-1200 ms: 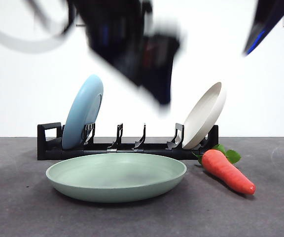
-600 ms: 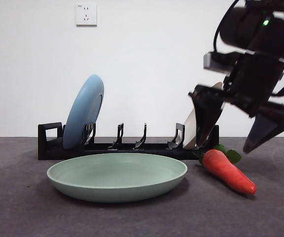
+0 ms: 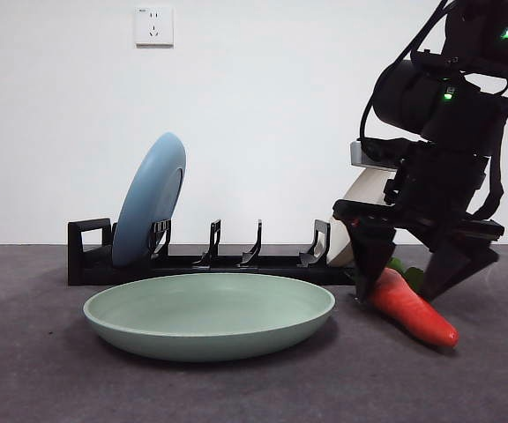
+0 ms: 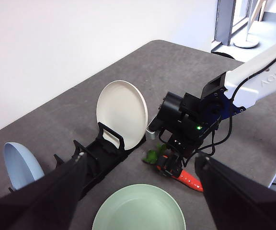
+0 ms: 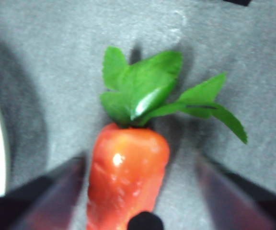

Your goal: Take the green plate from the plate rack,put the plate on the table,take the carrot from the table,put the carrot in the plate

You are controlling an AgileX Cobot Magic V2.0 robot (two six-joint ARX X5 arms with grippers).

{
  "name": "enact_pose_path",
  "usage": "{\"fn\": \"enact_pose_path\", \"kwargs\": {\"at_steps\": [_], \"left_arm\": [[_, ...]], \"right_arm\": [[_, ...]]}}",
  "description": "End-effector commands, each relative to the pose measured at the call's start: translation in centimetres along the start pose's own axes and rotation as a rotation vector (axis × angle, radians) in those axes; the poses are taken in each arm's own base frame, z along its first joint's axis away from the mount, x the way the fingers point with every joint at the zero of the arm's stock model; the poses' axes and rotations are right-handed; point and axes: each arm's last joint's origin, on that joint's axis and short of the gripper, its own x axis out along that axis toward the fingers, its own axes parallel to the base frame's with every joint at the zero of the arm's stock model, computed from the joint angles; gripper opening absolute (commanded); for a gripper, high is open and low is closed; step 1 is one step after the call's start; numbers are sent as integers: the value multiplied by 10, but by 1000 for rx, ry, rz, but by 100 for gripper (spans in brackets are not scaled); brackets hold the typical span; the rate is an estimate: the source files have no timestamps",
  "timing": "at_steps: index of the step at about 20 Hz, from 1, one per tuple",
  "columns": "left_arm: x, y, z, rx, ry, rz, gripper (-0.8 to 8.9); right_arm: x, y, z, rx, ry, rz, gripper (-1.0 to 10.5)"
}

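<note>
Your right gripper point(image 3: 408, 282) has dropped over the carrot point(image 3: 410, 307) since a moment ago, jaws spread astride it, unclenched. Green plate point(image 3: 208, 315) already on bench point(image 3: 42, 379); grasp comes next.

Light blue plate point(image 3: 151, 199) standing on edge at one end of the row, leaning slightly, concave face turned toward the middle. Cream-white plate point(image 4: 122, 114) upright at the opposite end (mostly hidden in the front view, plain in the left wrist view). Well apart from each other. White wall socket point(image 3: 153, 25) high on the pale wall point(image 3: 263, 115) behind. Far off in the left wrist view, a window frame point(image 4: 223, 21) and a white stand's round base point(image 4: 247, 43) on the floor.
</note>
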Motion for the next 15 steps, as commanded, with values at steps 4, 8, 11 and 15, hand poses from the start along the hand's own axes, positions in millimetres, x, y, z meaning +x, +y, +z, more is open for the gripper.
{"fn": "enact_pose_path", "kwargs": {"at_steps": [4,8,11,15], "left_arm": [[0,0,0,-8,-4,2,381],[0,0,-2,0,19,3,381],[0,0,-2,2,22,3,381],[0,0,-2,2,22,3,381]], "right_arm": [[3,1,0,26,1,5,-17],[-5,1,0,53,-3,6,-16],[-42,14,5,84,-99,71,-17],[-74,63,7,56,-234,246,-17]]}}
